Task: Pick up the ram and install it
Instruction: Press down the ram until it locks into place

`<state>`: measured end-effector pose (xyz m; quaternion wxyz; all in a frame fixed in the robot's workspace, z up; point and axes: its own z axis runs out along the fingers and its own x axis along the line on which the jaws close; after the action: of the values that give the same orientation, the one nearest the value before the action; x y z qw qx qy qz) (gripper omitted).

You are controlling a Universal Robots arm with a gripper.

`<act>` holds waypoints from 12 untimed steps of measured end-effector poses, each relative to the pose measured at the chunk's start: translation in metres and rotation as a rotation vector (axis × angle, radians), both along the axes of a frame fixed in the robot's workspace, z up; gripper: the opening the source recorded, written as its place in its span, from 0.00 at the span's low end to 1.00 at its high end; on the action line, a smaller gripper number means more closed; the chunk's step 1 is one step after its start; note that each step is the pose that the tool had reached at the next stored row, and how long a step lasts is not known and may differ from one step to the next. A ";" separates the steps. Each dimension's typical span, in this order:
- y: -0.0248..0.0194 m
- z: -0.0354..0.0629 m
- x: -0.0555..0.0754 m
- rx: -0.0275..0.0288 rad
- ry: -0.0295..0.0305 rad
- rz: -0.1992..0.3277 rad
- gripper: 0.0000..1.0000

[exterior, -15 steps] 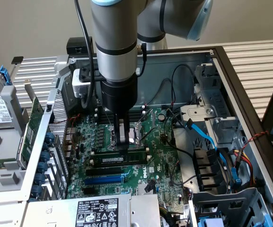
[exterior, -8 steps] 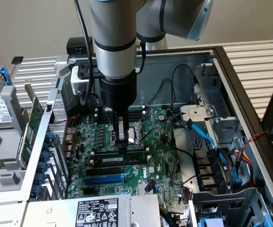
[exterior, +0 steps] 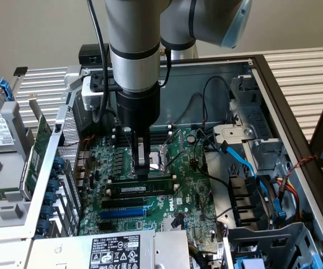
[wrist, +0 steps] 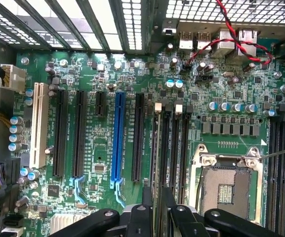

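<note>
In the exterior view the end effector (exterior: pixel 143 168) stands over the middle of the motherboard (exterior: pixel 189 185), fingers reaching straight down onto the top edge of the ram (exterior: pixel 141 188). The ram lies directly beneath, long axis running left to right across the frame, seemingly in a memory slot (wrist: pixel 163 148). The end effector looks clenched on the ram. The CPU socket (wrist: pixel 226 182) sits just beside; room is tight.

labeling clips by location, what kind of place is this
Likely a bench for computer assembly or repair: the gripper hangs inside an open desktop case, over a green motherboard where a ram stick stands in its slot.
</note>
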<state>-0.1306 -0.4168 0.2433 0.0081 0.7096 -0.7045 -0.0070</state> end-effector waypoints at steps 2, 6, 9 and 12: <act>0.0004 -0.0002 0.000 0.0004 -0.0002 0.000 0.22; 0.0013 -0.0001 0.000 0.0002 0.0000 0.000 0.20; 0.0014 -0.0001 0.000 0.0002 0.0000 0.000 0.11; 0.0014 -0.0004 0.003 -0.0003 0.0000 -0.001 0.11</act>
<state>-0.1280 -0.4154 0.2428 0.0082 0.7091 -0.7050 -0.0069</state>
